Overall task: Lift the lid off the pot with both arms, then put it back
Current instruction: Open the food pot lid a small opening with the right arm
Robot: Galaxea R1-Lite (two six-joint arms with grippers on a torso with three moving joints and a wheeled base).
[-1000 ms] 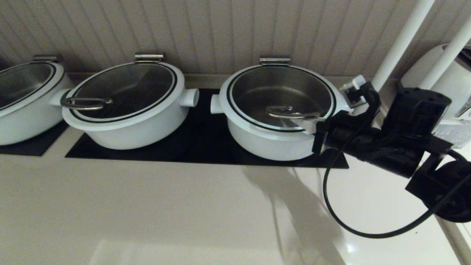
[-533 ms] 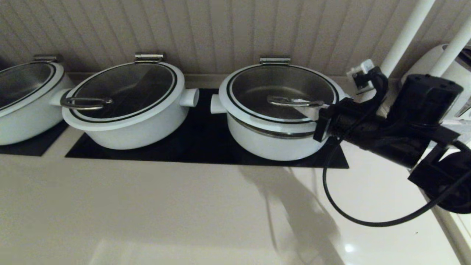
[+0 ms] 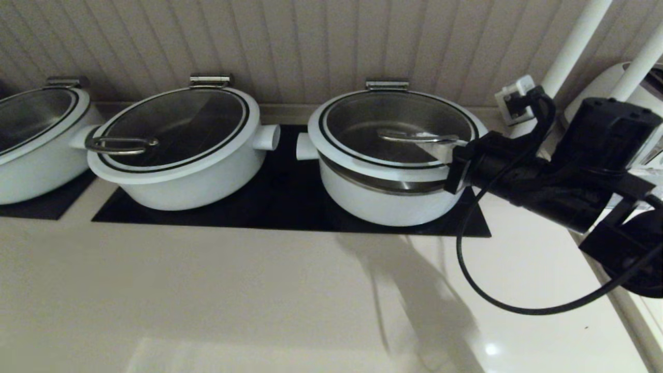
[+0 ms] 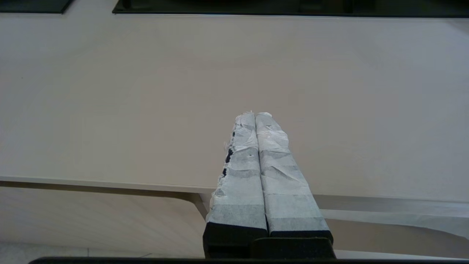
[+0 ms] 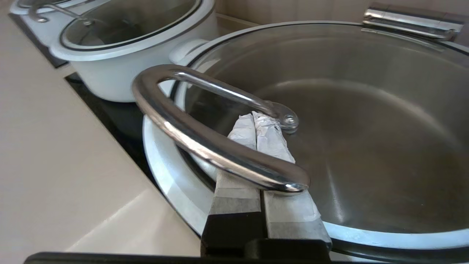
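Note:
The pot (image 3: 383, 204) stands on the right of the black cooktop. Its glass lid (image 3: 393, 122) is tilted, front edge raised, so a steel band shows under the white rim; the back edge stays at the hinge plate (image 3: 387, 84). My right gripper (image 3: 432, 150) is shut, and its taped fingers reach under the steel bar handle (image 3: 414, 138), which rests across them. The right wrist view shows the handle (image 5: 205, 143) over the closed gripper (image 5: 253, 117) above the lid glass (image 5: 366, 128). My left gripper (image 4: 254, 115) is shut and empty, over the beige counter near its front edge, out of the head view.
A similar white pot (image 3: 176, 150) with a loop-handled lid stands left of the task pot, and a third pot (image 3: 31, 140) is at the far left. White posts (image 3: 564, 57), a white camera part on my right arm and a white appliance (image 3: 637, 114) crowd the right. My right arm's cable (image 3: 492, 295) hangs over the counter.
My right arm has risen with the handle on its fingers. The lid's front edge has lifted off the pot, opening a gap that widens frame by frame.

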